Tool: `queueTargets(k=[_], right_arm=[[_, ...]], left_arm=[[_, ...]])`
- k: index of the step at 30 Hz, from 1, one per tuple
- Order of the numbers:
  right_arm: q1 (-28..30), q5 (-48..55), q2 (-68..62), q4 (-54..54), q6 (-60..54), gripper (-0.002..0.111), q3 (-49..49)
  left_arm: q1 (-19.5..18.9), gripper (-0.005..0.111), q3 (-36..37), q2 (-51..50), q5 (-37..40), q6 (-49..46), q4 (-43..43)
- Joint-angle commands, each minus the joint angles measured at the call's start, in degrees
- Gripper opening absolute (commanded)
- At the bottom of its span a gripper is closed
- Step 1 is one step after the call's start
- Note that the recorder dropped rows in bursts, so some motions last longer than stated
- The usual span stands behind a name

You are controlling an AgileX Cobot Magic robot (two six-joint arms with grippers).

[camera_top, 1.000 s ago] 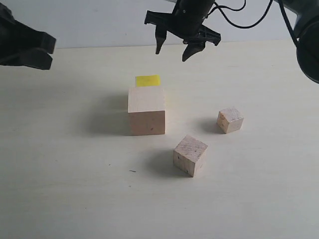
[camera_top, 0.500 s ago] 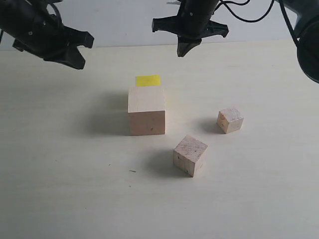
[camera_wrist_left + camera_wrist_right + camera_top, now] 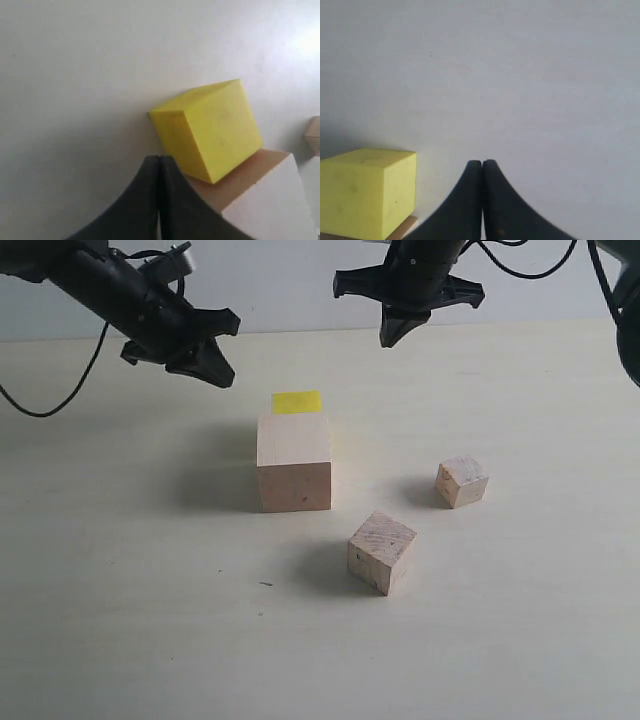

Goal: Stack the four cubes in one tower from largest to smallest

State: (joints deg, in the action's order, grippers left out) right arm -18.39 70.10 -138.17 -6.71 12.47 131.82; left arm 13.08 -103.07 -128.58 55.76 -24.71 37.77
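While its jaws touch, the right end effector (image 3: pixel 390 340) points downward

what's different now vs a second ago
The left gripper swung in from the left edge toward the middle and now hangs left of the yellow cube in the exterior view. The right gripper shut its jaws on nothing and drifted right and slightly up. Nothing was picked up. The large cube, yellow cube, medium cube and small cube stayed put.
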Motion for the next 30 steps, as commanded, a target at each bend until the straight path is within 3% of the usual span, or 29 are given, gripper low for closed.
queueTargets(k=[1,10,30], right_arm=[[0.2,-0.1,0.8,-0.2,-0.8,0.000,0.5],[2.9,-0.1,1.6,1.0,-0.6,0.000,0.5],[5.7,-0.1,5.4,-0.9,-2.0,0.000,0.5]], left_arm=[[-0.1,0.000,-5.2,-3.6,2.9,-0.4,2.4],[0.1,0.000,-11.2,-9.3,5.9,-0.4,3.7],[3.6,0.000,-11.7,-10.8,7.2,-1.9,4.4]])
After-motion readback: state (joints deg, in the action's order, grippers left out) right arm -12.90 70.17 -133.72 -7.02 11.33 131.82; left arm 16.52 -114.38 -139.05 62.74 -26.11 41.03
